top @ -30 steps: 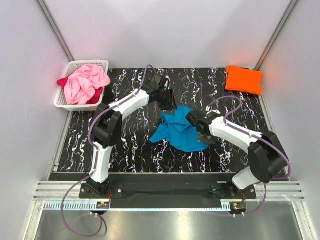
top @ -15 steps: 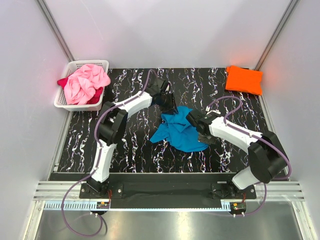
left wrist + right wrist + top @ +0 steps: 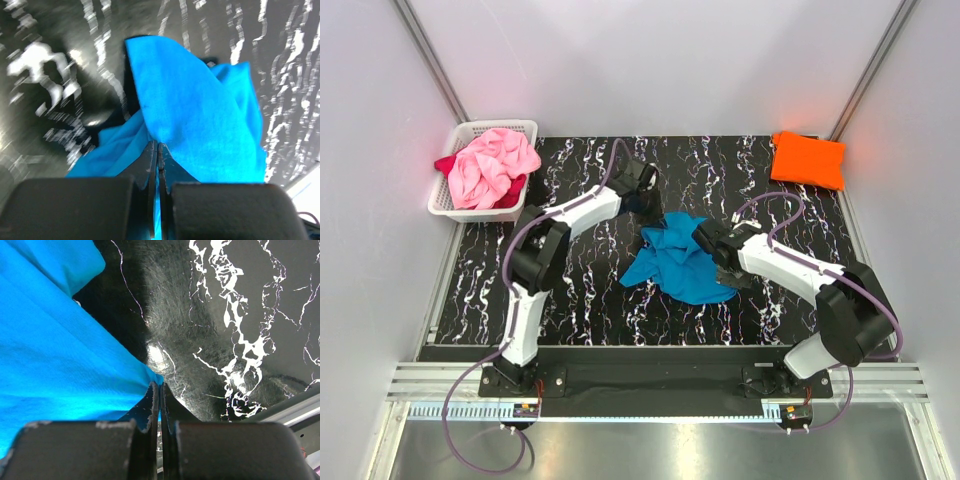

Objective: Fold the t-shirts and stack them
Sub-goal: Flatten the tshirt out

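Turquoise shirt [image 3: 675, 265] lies crumpled mid-table between the arms. The left gripper [image 3: 158, 146] is clamped tight on its far corner, the right gripper [image 3: 160, 386] pinched closed on its right edge, cloth bunched between them.

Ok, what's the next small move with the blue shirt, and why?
Probably lift both grippers a little and draw them apart. The left gripper and right gripper are each shut on a bit of the blue shirt, which lies crumpled on the table; it likely needs spreading flat before any fold.
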`<state>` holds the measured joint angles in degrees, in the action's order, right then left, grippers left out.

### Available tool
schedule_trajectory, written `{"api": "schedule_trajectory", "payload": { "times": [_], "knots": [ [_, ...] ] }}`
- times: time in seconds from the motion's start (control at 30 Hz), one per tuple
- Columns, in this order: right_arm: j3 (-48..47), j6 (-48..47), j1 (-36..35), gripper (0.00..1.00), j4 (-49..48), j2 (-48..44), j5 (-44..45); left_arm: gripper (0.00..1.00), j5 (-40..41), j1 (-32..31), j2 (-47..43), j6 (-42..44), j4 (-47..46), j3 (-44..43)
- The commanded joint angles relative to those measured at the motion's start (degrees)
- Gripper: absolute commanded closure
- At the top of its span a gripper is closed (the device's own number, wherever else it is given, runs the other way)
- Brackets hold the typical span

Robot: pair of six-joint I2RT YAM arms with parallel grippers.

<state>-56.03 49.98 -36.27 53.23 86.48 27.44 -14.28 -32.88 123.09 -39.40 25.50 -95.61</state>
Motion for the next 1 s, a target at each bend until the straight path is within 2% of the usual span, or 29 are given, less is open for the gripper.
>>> {"api": "schedule_trajectory", "payload": {
  "times": [0.0,0.17,0.3,0.43,0.6,0.87,0.97],
  "knots": [
    [0.0,1.7,-0.6,1.00,0.9,-1.0,3.5,1.00,9.3,0.9,-10.8,1.7,1.3,2.3],
    [-1.3,2.1,-0.4,1.00,2.6,-1.5,6.6,1.00,21.0,3.3,-22.2,2.9,5.1,9.3],
    [-4.5,1.5,0.5,1.00,5.4,-1.0,10.3,1.00,27.2,5.4,-34.5,3.2,7.3,15.5],
    [-7.4,-1.0,3.8,1.00,6.4,-1.7,12.7,1.00,32.6,6.6,-42.8,3.4,10.2,17.6],
    [-12.8,-5.6,10.2,1.00,6.4,-3.4,15.0,1.00,36.7,7.1,-48.4,3.7,14.0,17.2],
    [-23.9,-13.4,14.4,1.00,6.3,-3.6,18.9,1.00,45.1,7.3,-54.9,1.9,21.0,14.6],
    [-27.0,-15.3,15.2,1.00,6.4,-3.9,20.2,0.94,46.9,7.3,-56.1,3.2,23.7,12.2]
  ]
}}
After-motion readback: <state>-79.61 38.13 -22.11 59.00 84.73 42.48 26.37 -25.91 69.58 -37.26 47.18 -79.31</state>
